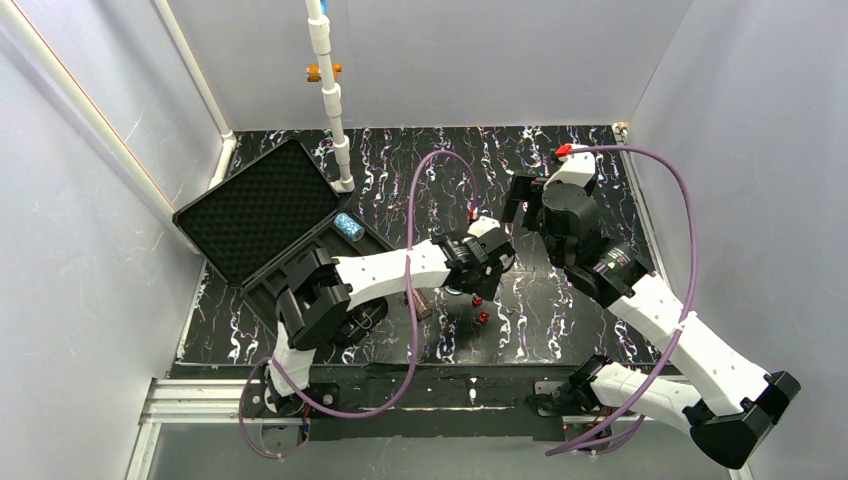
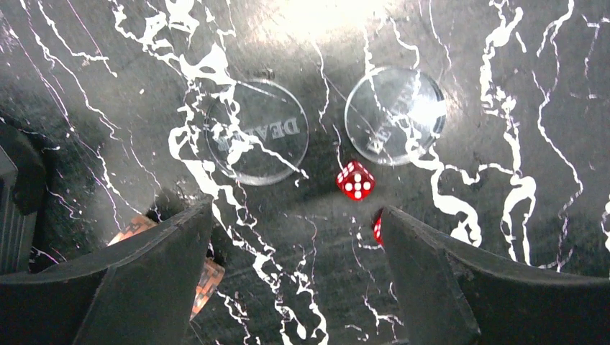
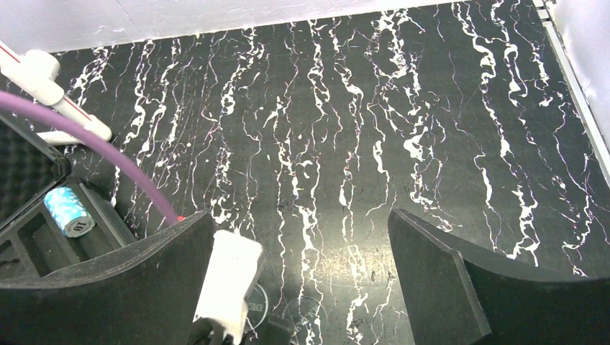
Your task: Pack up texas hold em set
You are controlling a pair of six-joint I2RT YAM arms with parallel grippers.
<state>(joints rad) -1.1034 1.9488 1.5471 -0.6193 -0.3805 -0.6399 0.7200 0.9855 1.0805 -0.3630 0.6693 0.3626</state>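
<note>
The black case point(image 1: 262, 205) lies open at the left, its foam lid tilted back. A blue-white chip stack point(image 1: 348, 226) lies in its tray and also shows in the right wrist view point(image 3: 68, 210). My left gripper point(image 1: 492, 262) is open and empty, low over the table. In its wrist view, the gripper point(image 2: 296, 210) has two clear discs point(image 2: 257, 133) point(image 2: 394, 116) and a red die point(image 2: 355, 180) just ahead of it. A second die point(image 2: 378, 228) peeks from behind the right finger. A brown chip stack point(image 2: 205, 277) lies by the left finger. My right gripper point(image 1: 518, 200) point(image 3: 300, 215) is open and empty.
A white pipe stand point(image 1: 335, 110) rises at the back near the case lid. Purple cables point(image 1: 420, 200) loop over the table's middle and the right side. White walls close in the table on three sides. The two dice point(image 1: 480, 308) lie near the front centre.
</note>
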